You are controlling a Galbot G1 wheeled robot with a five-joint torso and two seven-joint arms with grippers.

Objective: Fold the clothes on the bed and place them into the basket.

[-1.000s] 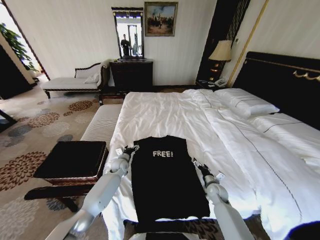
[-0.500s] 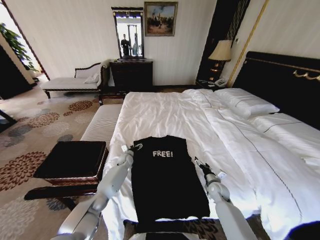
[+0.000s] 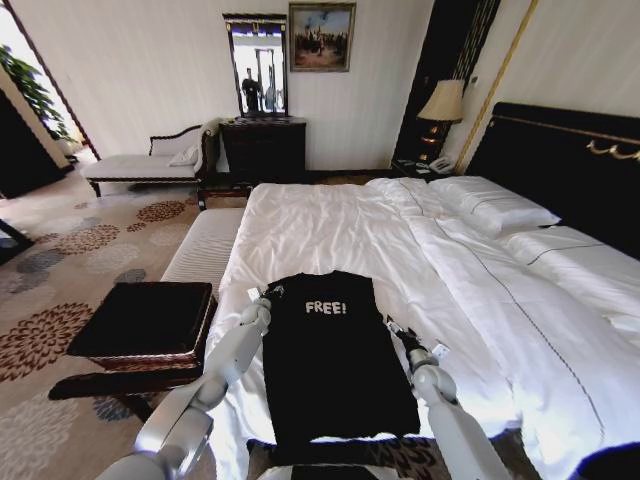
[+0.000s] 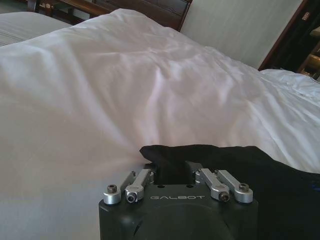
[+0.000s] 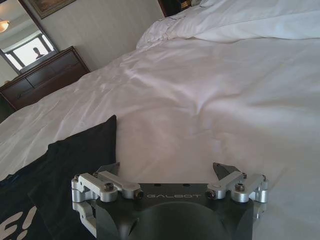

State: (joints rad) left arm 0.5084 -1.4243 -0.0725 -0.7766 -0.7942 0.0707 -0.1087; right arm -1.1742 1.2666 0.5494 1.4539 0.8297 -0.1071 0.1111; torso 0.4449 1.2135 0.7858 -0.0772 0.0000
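Left hand (image 4: 175, 175) sits at the far-left shoulder of the black short-sleeved T-shirt with white "FREE!" lettering (image 3: 335, 355), its fingers drawn together on the dark cloth edge, pinching a corner of it in the left wrist view. That hold is presumably there so the corner can be carried over in a fold. Seen from the head camera, the left arm reaches forward and slightly inward, the hand (image 3: 264, 296) arriving at about ten o'clock from the shirt's centre.

Right hand (image 5: 170, 172) rests low over the white duvet just beside the shirt's right edge, fingers spread wide with nothing between them. It lies at about three o'clock from the shirt's centre in the head view (image 3: 398, 332), forearm stretched forward along the garment's side, likely poised to take the opposite edge.

The shirt lies flat, chest up, on the near end of the very large white bed with the tall dark headboard (image 3: 420, 260) (lettering toward the far end). At about nine o'clock, on the bench off the bed's left side, stands the low rectangular brown wicker basket with a black inside (image 3: 140, 320), nothing in it.
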